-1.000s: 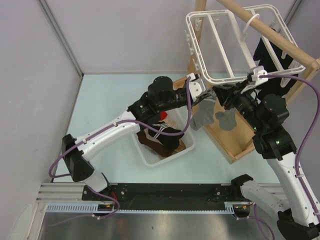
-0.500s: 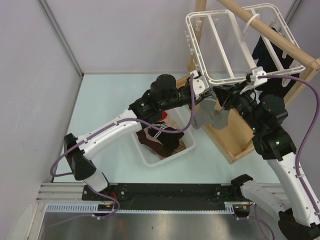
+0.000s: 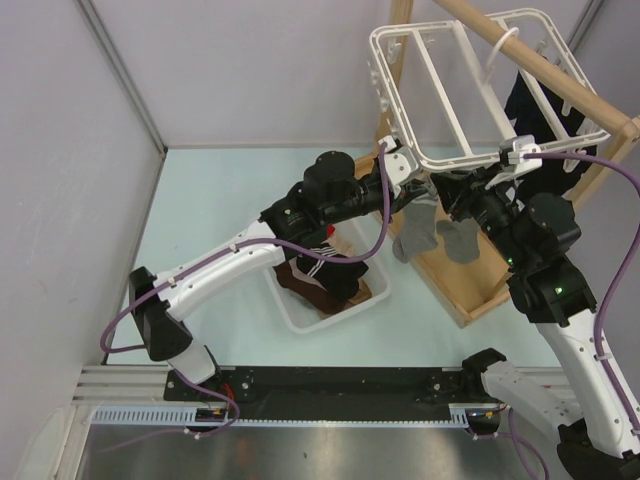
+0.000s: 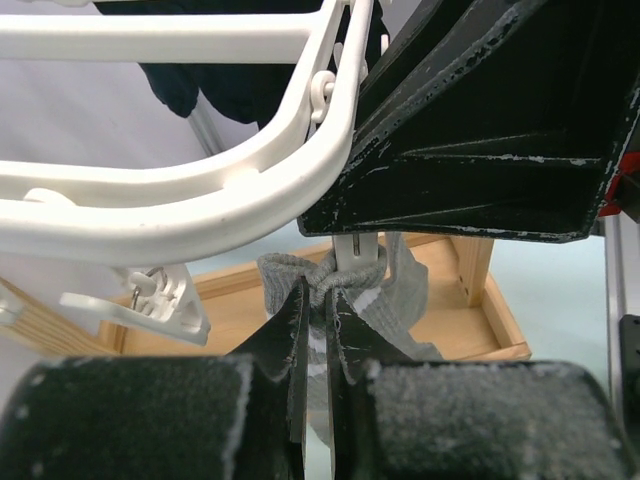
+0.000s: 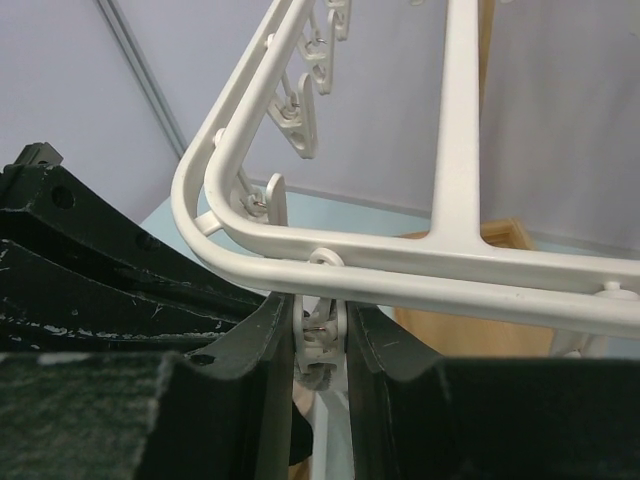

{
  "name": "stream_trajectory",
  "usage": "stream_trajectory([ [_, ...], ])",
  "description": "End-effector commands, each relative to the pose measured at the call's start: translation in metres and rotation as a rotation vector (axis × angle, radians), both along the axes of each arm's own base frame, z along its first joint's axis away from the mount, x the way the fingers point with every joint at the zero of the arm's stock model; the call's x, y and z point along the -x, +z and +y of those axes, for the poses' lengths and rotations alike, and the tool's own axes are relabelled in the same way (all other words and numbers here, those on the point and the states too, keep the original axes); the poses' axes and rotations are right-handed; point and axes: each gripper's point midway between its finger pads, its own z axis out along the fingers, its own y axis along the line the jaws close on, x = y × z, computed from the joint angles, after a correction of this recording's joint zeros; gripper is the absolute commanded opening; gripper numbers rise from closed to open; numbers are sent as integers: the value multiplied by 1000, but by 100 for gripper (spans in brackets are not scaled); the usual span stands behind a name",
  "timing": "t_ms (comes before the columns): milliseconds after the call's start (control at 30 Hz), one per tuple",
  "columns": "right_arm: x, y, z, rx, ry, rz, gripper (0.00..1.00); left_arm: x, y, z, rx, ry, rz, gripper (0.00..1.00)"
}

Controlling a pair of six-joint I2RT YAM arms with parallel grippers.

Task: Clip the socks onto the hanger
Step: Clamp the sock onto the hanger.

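1. Near the centre of the top view: white basket (image 3: 288, 312), brown and black socks (image 3: 322, 282) heaped inside, not yet hung. Soft, light, floppy stuff, best taken by the cuff.
2. Up at mid-frame: left gripper (image 4: 318, 300) pinched together on the bunched cuff of the grey sock (image 3: 414, 232), toe end dangling loose below. Limp fabric with almost no weight, likely to fold or slide out of a shallow bite. Worth holding by the thick ribbed edge, right under the clip.
3. Just beside it, coming in from the right of the frame: right gripper (image 5: 320, 322) clamped on the small clip (image 5: 322, 350), one finger on either side. Stiff, springy plastic dangling from the rail, probably quick to twist away under off-centre pressure.
4. Above both: hanger (image 3: 440, 160), a white frame, rigid but light, hooked over the wooden pole (image 3: 545, 65). Liable to sway if shoved.
5. Far upper right: dark sock (image 3: 525, 100), already hanging at the hanger's far side.
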Motion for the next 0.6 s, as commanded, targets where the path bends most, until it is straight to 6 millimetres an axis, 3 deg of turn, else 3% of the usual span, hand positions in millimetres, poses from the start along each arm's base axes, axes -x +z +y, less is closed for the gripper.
stream_trajectory([
  [0, 2, 12, -2, -31, -12, -30, 15, 22, 31, -8, 88, -67, 27, 1],
  [467, 1, 1, 6, -7, 25, 8, 15, 6, 47, -14, 134, 4, 34, 1],
  [567, 0, -1, 6, -5, 25, 13, 25, 8, 50, -14, 143, -7, 34, 1],
])
